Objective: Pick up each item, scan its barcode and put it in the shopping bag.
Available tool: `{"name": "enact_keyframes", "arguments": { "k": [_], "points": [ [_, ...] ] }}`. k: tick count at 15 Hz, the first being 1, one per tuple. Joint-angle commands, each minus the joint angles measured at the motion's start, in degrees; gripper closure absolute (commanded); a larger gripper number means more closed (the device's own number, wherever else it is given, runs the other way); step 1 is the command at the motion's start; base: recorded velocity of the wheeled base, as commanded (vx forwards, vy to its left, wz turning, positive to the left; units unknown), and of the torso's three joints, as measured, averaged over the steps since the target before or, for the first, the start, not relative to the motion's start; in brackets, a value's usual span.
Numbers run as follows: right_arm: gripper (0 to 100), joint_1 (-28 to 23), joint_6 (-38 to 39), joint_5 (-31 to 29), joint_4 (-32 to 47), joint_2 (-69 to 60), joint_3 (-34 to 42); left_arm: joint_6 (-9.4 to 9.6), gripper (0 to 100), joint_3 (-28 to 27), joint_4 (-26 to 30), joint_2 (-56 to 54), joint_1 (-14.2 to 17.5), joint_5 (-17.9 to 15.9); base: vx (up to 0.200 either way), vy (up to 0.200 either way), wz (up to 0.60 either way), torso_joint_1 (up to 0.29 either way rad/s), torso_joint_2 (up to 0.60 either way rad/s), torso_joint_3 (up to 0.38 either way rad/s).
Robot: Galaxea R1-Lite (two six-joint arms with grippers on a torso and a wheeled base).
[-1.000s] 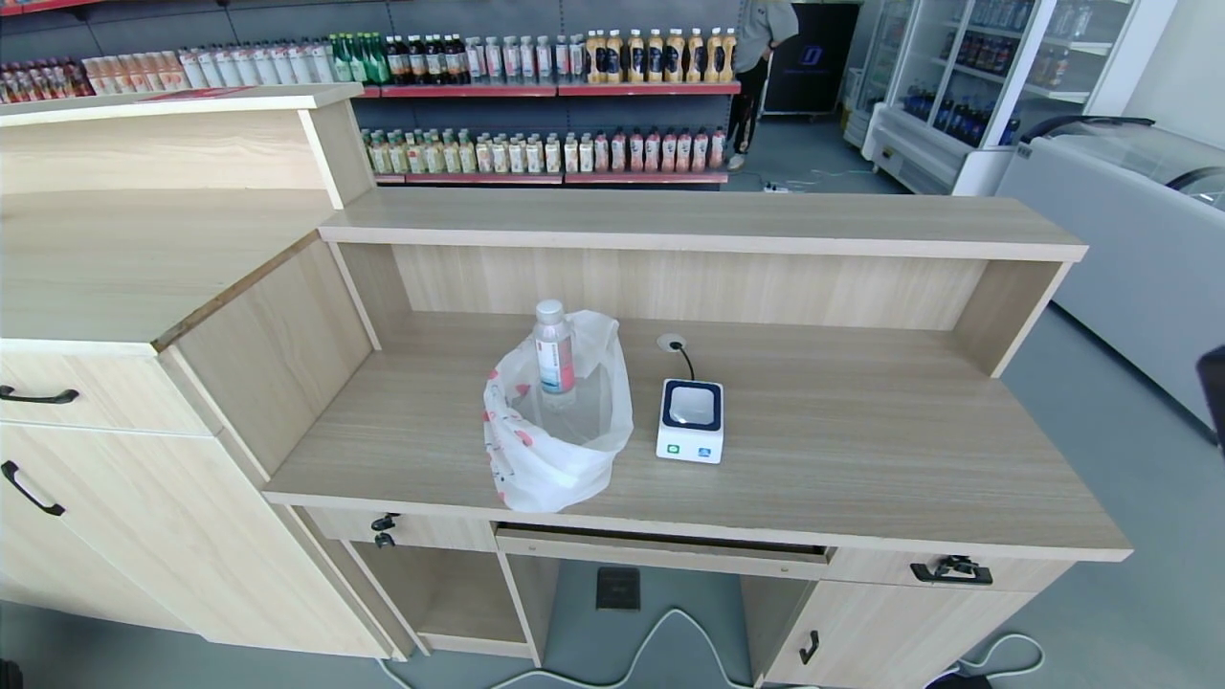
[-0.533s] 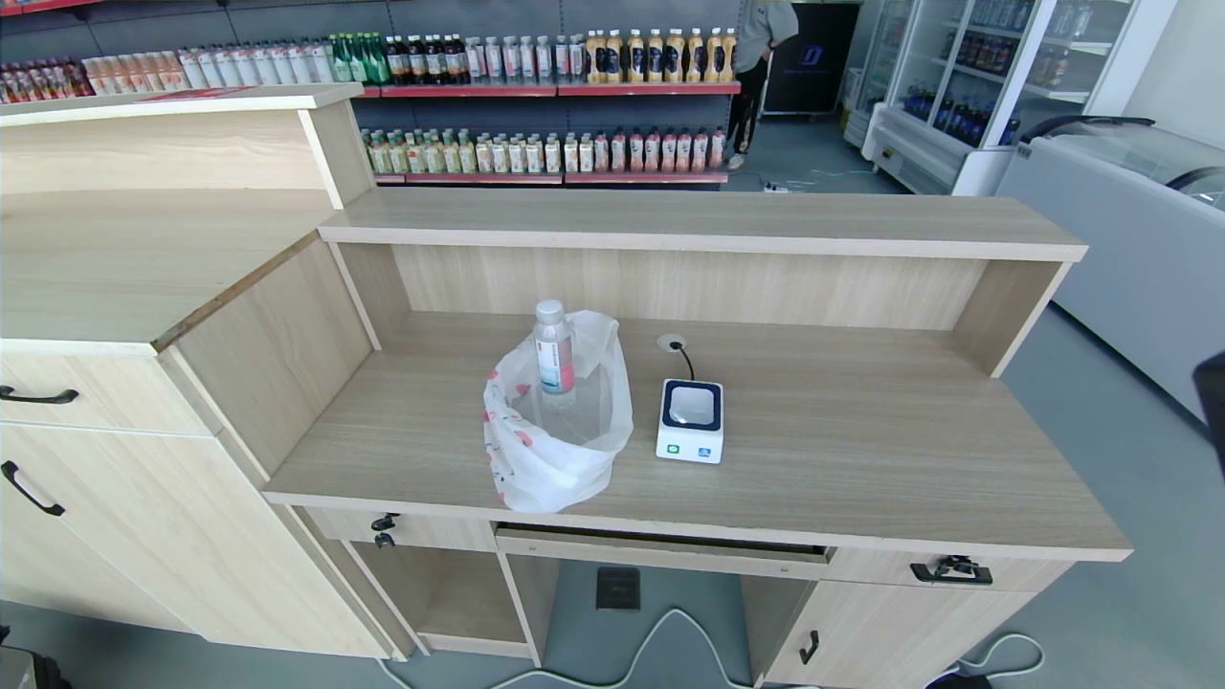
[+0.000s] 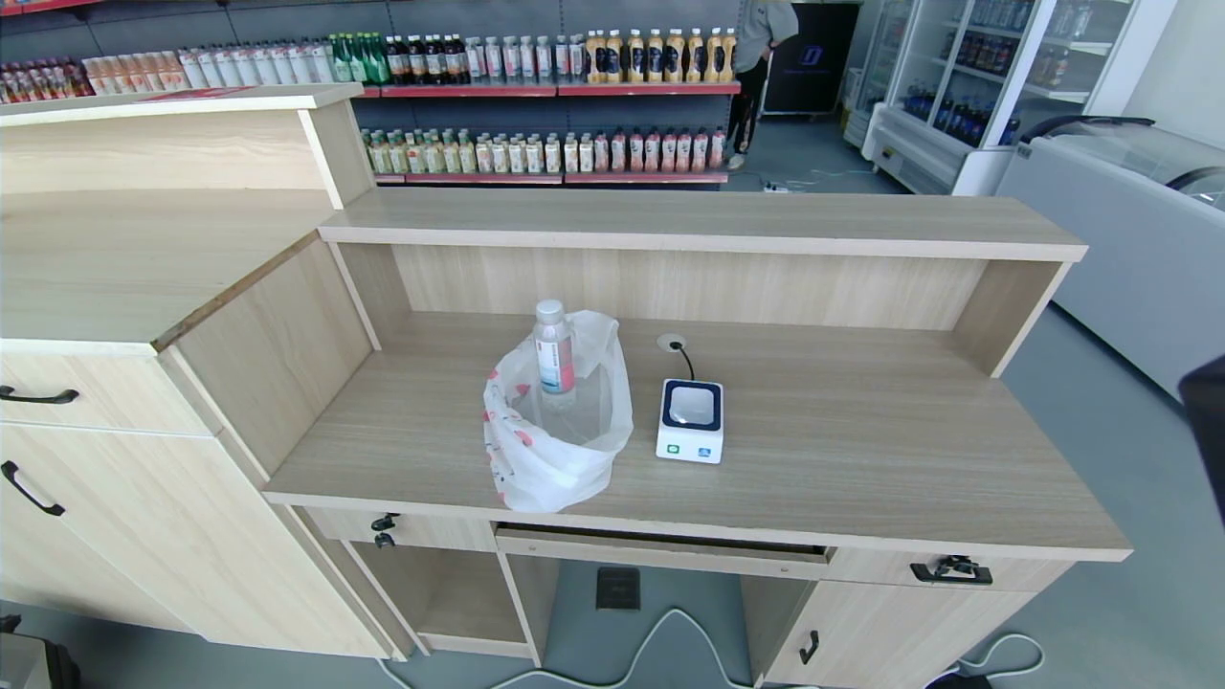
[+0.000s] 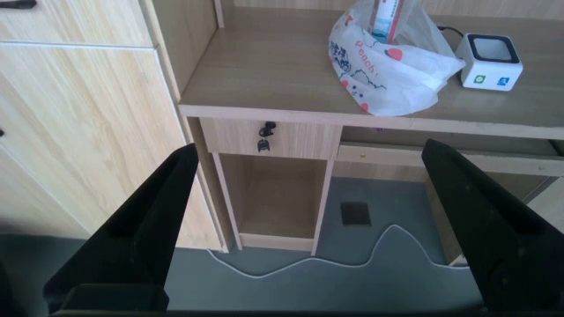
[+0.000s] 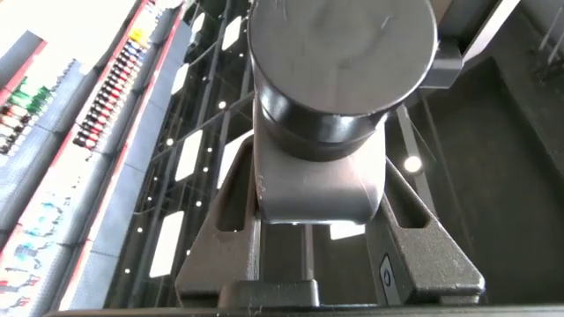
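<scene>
A clear bottle point(image 3: 553, 359) with a pink label stands upright inside the white shopping bag point(image 3: 555, 431) on the wooden desk point(image 3: 861, 431). The white barcode scanner point(image 3: 690, 419) sits just right of the bag. My left gripper point(image 4: 310, 154) is open and holds nothing. It is held well above the height of the desk top, facing the bag point(image 4: 388, 70) and the scanner point(image 4: 492, 62). My right gripper point(image 5: 308, 273) points up at the ceiling lights, and a dark piece of that arm point(image 3: 1208, 431) shows at the right edge, off the desk.
The desk has a raised back shelf point(image 3: 699, 225) and a taller counter point(image 3: 144, 258) on the left. The scanner's cable point(image 3: 683, 359) runs to a hole behind it. Drawers and an open bay lie under the desk. Stocked shelves and fridges stand behind.
The dark arm piece at the right edge has come further into view, and another dark piece has appeared at the bottom left corner. Bottle, bag and scanner have not moved.
</scene>
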Motion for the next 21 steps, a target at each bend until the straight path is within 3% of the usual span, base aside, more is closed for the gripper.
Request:
{"name": "enact_keyframes", "arguments": {
  "k": [1,3,4,5,6,7,8,9,11,12,16,17,18,19,21],
  "points": [
    [100,-0.2,3.3,-1.6,1.2,-0.1,-2.1,-0.01,0,0.0,0.0,0.1,0.0,0.0,0.0,0.0,0.0,0.0,0.0,0.0],
    [100,-4.0,17.7,-13.8,5.3,0.0,-3.1,-0.01,0,0.0,0.0,0.1,0.0,0.0,0.0,0.0,0.0,0.0,0.0,0.0],
    [100,-7.5,28.0,-23.2,8.1,-0.2,-3.1,-0.01,0,0.0,0.0,0.1,0.0,0.0,0.0,0.0,0.0,0.0,0.0,0.0],
    [100,-9.2,34.3,-27.6,10.2,0.1,-3.0,-0.01,0,0.0,0.0,0.1,0.0,0.0,0.0,0.0,0.0,0.0,0.0,0.0],
    [100,-11.8,50.5,-37.1,14.1,0.2,-2.9,-0.01,0,0.0,0.0,0.1,0.0,0.0,0.0,0.0,0.0,0.0,0.0,0.0],
    [100,-12.9,55.3,-41.2,14.6,0.4,-2.7,-0.01,0,0.0,0.0,0.1,0.0,-0.1,0.0,0.0,0.0,0.0,0.0,0.0],
    [100,-14.2,66.3,-57.4,13.9,2.9,-3.9,-0.01,0,0.0,0.0,0.1,0.0,0.0,0.0,0.0,0.0,0.0,0.0,0.0],
    [100,-14.3,71.0,-68.0,12.1,7.4,-7.5,-0.01,0,0.0,0.0,0.1,0.0,0.0,0.0,0.0,0.0,0.0,0.0,0.0],
    [100,-14.9,73.6,-76.5,10.4,12.9,-10.8,-0.01,0,0.0,0.0,0.1,0.0,0.0,0.0,0.0,0.0,0.0,0.0,0.0],
    [100,-15.2,79.2,-78.0,12.7,15.5,-10.8,-0.01,0,0.0,0.0,0.1,0.0,0.0,0.0,0.0,0.0,0.0,0.0,0.0],
    [100,-20.2,84.6,-76.1,14.6,16.4,-9.2,-0.01,0,0.0,0.0,0.1,0.0,-0.1,0.0,0.0,0.0,0.0,0.0,0.0],
    [100,-21.0,95.9,-67.2,20.9,16.7,-9.1,-0.01,0,0.0,0.0,0.1,0.0,-0.1,0.0,0.0,0.0,0.0,0.0,0.0],
    [100,-23.1,100.2,-59.7,24.1,16.9,-9.1,-0.01,0,0.0,0.0,0.1,0.0,0.0,0.0,0.0,0.0,0.0,0.0,0.0],
    [100,-26.7,100.9,-56.4,26.4,17.4,-8.8,-0.01,0,0.0,0.0,0.1,0.0,0.0,0.0,0.0,0.0,0.0,0.0,0.0],
    [100,-30.1,100.9,-55.9,29.8,17.6,-8.8,-0.01,0,0.0,0.0,0.1,0.0,0.0,0.0,0.0,0.0,0.0,0.0,0.0]
  ]
}}
